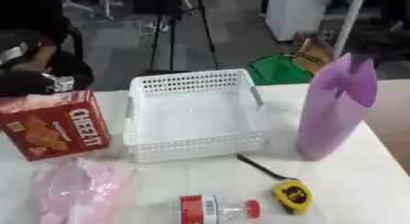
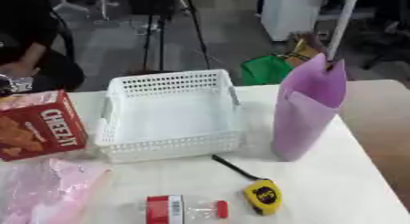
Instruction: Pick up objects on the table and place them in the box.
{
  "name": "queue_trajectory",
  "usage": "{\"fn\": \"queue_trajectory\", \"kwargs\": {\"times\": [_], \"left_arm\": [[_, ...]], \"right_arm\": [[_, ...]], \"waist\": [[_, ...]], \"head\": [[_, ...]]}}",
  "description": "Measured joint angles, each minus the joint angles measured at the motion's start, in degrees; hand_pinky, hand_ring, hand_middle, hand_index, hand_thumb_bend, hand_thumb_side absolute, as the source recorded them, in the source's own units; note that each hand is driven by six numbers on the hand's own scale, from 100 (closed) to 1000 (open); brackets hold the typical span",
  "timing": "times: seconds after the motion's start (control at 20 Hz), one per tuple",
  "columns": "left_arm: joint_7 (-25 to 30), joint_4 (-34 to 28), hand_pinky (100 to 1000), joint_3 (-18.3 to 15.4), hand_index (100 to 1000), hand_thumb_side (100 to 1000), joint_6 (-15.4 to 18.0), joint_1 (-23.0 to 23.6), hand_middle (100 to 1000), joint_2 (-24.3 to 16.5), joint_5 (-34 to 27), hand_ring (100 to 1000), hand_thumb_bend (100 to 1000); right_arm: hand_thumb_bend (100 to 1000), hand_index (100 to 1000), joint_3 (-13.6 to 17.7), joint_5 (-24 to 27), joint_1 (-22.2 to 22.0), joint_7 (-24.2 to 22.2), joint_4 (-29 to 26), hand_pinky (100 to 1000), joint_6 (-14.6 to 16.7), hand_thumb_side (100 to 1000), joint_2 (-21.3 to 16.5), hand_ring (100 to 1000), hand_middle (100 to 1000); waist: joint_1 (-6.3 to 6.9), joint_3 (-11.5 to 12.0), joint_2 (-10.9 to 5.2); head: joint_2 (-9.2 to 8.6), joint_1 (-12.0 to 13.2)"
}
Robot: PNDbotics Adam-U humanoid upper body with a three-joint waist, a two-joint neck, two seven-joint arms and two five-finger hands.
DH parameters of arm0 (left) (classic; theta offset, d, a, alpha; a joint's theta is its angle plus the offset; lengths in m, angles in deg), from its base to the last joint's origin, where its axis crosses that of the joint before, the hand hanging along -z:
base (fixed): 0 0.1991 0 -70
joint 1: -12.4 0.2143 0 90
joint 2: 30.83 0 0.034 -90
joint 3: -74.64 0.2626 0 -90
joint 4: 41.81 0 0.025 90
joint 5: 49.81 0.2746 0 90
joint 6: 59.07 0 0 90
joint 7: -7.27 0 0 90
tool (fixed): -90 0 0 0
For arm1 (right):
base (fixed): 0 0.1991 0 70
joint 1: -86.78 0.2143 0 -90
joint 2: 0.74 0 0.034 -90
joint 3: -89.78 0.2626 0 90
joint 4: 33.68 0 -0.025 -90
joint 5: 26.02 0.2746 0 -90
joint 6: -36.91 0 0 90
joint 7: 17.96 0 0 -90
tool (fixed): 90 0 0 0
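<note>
White basket (image 1: 192,113) mid-table, nothing inside.

Red Cheez-It box (image 1: 54,125) just left of it, under the left hand (image 1: 36,79); fingers impossible to make out. Tall purple bag (image 1: 336,109) upright at right. Nearer: pink plastic bag (image 1: 76,191), clear bottle (image 1: 216,209) with red cap, yellow tape measure (image 1: 293,195).

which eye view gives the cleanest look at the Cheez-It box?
Left eye view: the Cheez-It box is nearly whole in frame, with its logo and cracker picture showing. In the right eye view the frame's left edge cuts it, leaving mainly the logo side.
</note>
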Motion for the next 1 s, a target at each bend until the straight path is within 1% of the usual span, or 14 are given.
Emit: {"fn": "queue_trajectory", "kwargs": {"times": [0.05, 0.1, 0.15, 0.2, 0.45, 0.55, 0.65, 0.7, 0.75, 0.8, 0.9, 0.95, 1.0], "left_arm": [[-0.01, 0.34, 1000, 0.33, 1000, 821, -0.01, 0.11, 1000, -0.07, 0.33, 1000, 638], [-0.01, 0.64, 1000, 0.61, 1000, 821, -0.01, 0.19, 1000, -0.09, 0.59, 1000, 638], [-0.01, 0.86, 1000, 0.83, 1000, 788, -0.01, 0.26, 1000, -0.09, 0.73, 1000, 630], [-0.01, 1.07, 1000, 0.98, 1000, 788, -0.01, 0.27, 1000, -0.1, 0.79, 1000, 630], [-0.27, 3.01, 1000, 1.67, 1000, 719, -0.27, 0.25, 1000, -0.31, 0.47, 1000, 618], [-0.43, 3.71, 1000, 1.81, 1000, 641, -0.43, 0.17, 1000, -0.32, 0.43, 1000, 557], [-0.5, 4.19, 1000, 1.98, 1000, 651, -0.5, -0.13, 1000, -0.34, 0.61, 1000, 559], [-0.5, 4.33, 1000, 2.01, 1000, 560, -0.5, -0.19, 1000, -0.35, 0.85, 1000, 463], [-0.46, 4.56, 1000, 2.09, 1000, 560, -0.46, -0.2, 1000, -0.39, 1.32, 1000, 463], [-0.37, 4.83, 1000, 2.31, 1000, 506, -0.37, -0.27, 1000, -0.48, 1.9, 1000, 413], [-0.08, 5.91, 1000, 2.78, 1000, 476, -0.08, -0.84, 1000, -0.89, 3.11, 1000, 388], [0.09, 6.6, 1000, 3.14, 1000, 476, 0.09, -1.22, 1000, -0.99, 3.51, 1000, 388], [0.25, 7.33, 1000, 3.52, 1000, 452, 0.25, -1.55, 1000, -1.07, 3.72, 1000, 375]], "right_arm": [[100, 806, 0.0, 0.09, 0.0, -0.05, 0.0, 769, -0.01, 807, 0.06, 791, 774], [100, 806, 0.0, 0.13, 0.0, -0.1, 0.0, 769, -0.03, 807, 0.17, 791, 774], [100, 804, 0.0, 0.15, 0.0, -0.15, 0.0, 768, -0.07, 806, 0.29, 791, 774], [100, 804, 0.0, 0.18, 0.0, -0.19, 0.0, 768, -0.1, 806, 0.31, 791, 774], [100, 799, 0.0, 0.39, 0.0, -0.38, 0.0, 767, -0.32, 804, 0.32, 791, 771], [100, 797, 0.0, 0.53, 0.0, -0.51, 0.0, 767, -0.46, 804, 0.32, 789, 771], [100, 797, 0.0, 0.6, -0.01, -0.59, 0.0, 767, -0.53, 804, 0.32, 789, 771], [100, 795, 0.0, 0.62, -0.01, -0.64, 0.0, 766, -0.57, 803, 0.32, 788, 770], [100, 795, 0.0, 0.64, -0.01, -0.7, 0.0, 766, -0.62, 803, 0.32, 788, 770], [100, 793, 0.0, 0.67, -0.02, -0.75, 0.0, 766, -0.68, 802, 0.32, 787, 769], [100, 790, 0.0, 0.82, -0.02, -0.8, 0.0, 766, -0.73, 800, 0.32, 785, 768], [100, 790, 0.0, 0.91, -0.02, -0.81, 0.0, 766, -0.75, 800, 0.32, 785, 768], [100, 788, 0.0, 1.01, -0.02, -0.81, 0.0, 766, -0.76, 799, 0.32, 784, 767]], "waist": [[0.0, -0.04, 0.0], [0.0, -0.07, 0.0], [0.0, -0.08, 0.01], [0.0, -0.09, 0.01], [0.07, -0.21, 0.01], [0.14, -0.21, 0.01], [0.19, -0.22, 0.01], [0.2, -0.23, 0.01], [0.22, -0.24, 0.01], [0.22, -0.25, 0.01], [0.28, -0.3, 0.01], [0.33, -0.31, 0.01], [0.37, -0.34, 0.01]], "head": [[-0.11, -0.02], [-0.13, -0.03], [-0.14, -0.04], [-0.15, -0.04], [-0.26, -0.06], [-0.31, -0.11], [-0.33, -0.26], [-0.33, -0.29], [-0.33, -0.32], [-0.33, -0.38], [-0.33, -0.5], [-0.33, -0.52], [-0.33, -0.53]]}}
